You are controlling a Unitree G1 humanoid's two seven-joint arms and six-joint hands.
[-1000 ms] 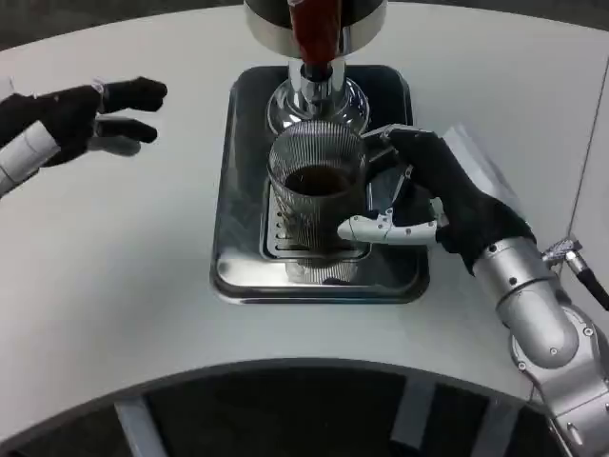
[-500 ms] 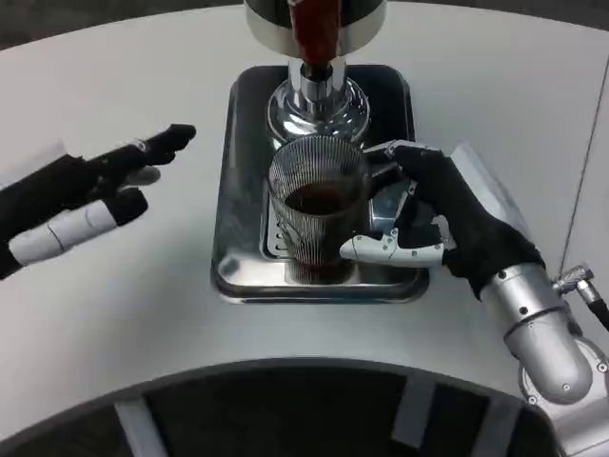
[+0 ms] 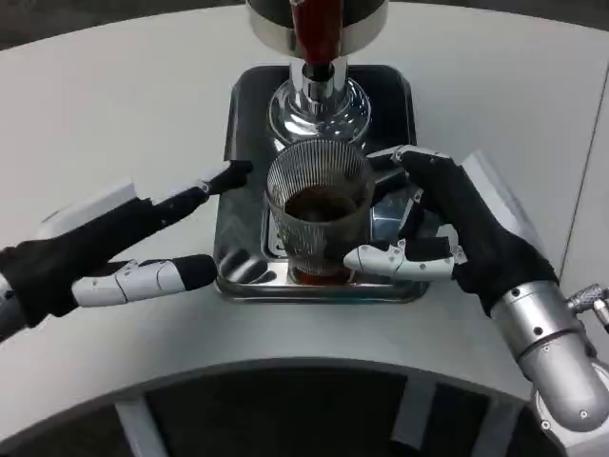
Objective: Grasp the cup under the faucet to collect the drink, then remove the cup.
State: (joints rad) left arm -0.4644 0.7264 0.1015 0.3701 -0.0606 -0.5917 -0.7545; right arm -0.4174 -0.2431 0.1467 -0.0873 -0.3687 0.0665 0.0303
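Cup (image 3: 319, 217), ribbed glass containing dark liquid, is held above the steel drip tray (image 3: 243, 114) in front of the faucet (image 3: 318, 81). Right hand (image 3: 447, 228) wraps its fingers (image 3: 395, 259) around the cup's side. Left hand (image 3: 114, 249) hovers beside the tray above the tabletop (image 3: 114, 114), fingers spread, holding nothing.

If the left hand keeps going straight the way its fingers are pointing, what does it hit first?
Either the left rim of the metal drip tray or the ribbed glass cup beyond it; the left hand points right toward both. Height is unclear, so which comes first can't be told.
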